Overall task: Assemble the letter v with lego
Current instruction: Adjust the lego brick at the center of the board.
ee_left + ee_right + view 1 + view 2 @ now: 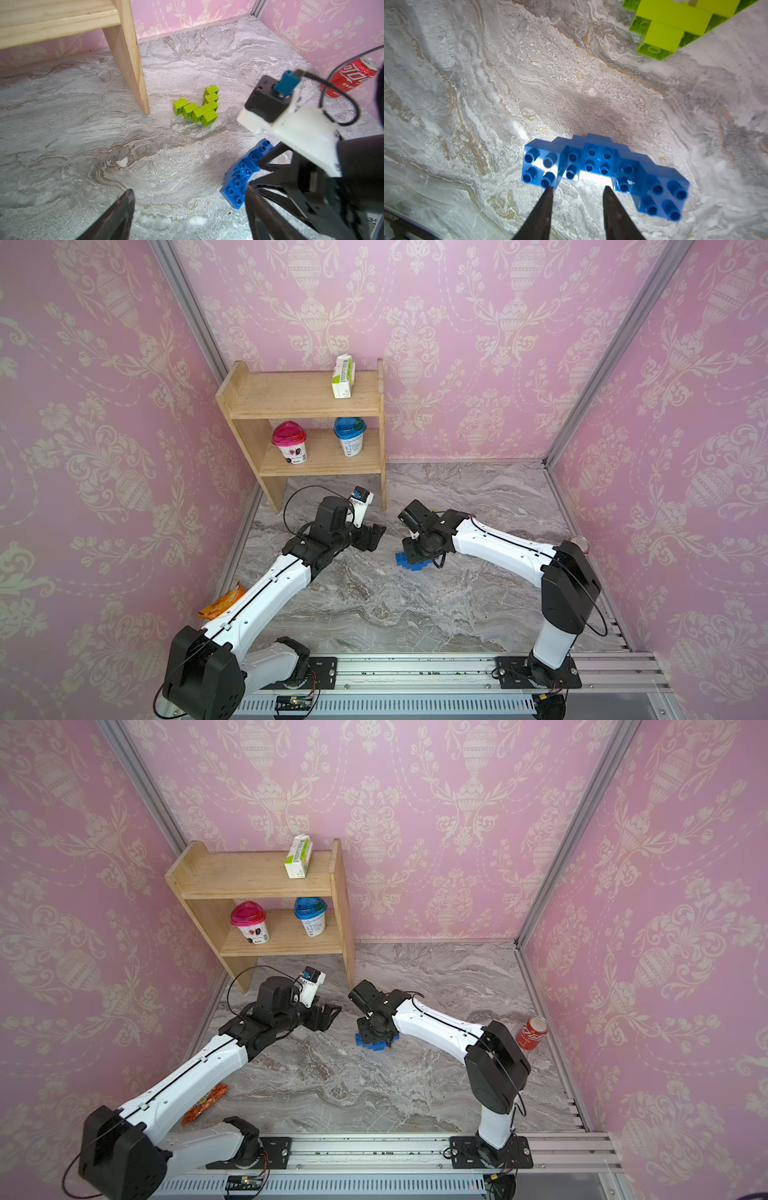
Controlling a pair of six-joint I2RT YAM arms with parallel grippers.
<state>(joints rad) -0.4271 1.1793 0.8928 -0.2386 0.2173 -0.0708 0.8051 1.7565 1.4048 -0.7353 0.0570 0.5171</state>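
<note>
A stepped run of several blue lego bricks (602, 164) rests on the marble table, studs toward the right wrist camera; both top views show it (405, 562) (374, 1044) partly under my right arm. My right gripper (578, 188) points down at its edge, open, with only bare table between the fingers; one fingertip (550, 189) sits at a brick's corner. A V-like cluster of lime-green lego (197, 108) lies farther back by the shelf leg. My left gripper (189, 193) hovers open and empty, to the left of the blue bricks (239, 182) in both top views (376, 533).
A wooden shelf (307, 406) at the back left holds a carton (343, 377) and two lidded cups (289, 442). A red soda can (532, 1032) stands by the right wall. An orange snack packet (222, 599) lies under my left arm. Pink walls close in three sides.
</note>
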